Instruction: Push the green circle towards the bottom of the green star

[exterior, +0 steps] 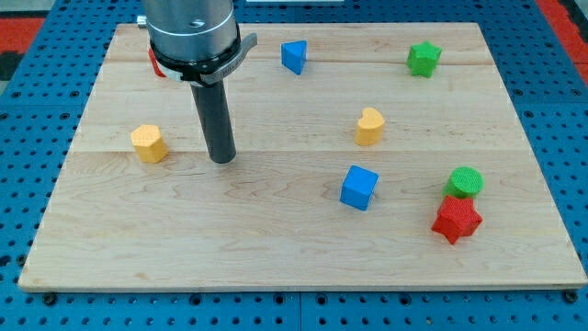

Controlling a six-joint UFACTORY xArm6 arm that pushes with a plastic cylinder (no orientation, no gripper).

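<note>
The green circle [466,181] sits near the view's right edge, touching the red star [457,220] just below it. The green star [424,58] lies at the view's top right, far above the circle. My tip [222,160] rests on the board at the view's left centre, far left of the green circle and to the right of the yellow hexagon [149,143].
A blue cube [358,187] lies centre right, a yellow heart [369,126] above it, and a blue block [293,56] at the top centre. A red block [156,62] is mostly hidden behind the arm at the top left. The wooden board [110,248] ends near the circle's right.
</note>
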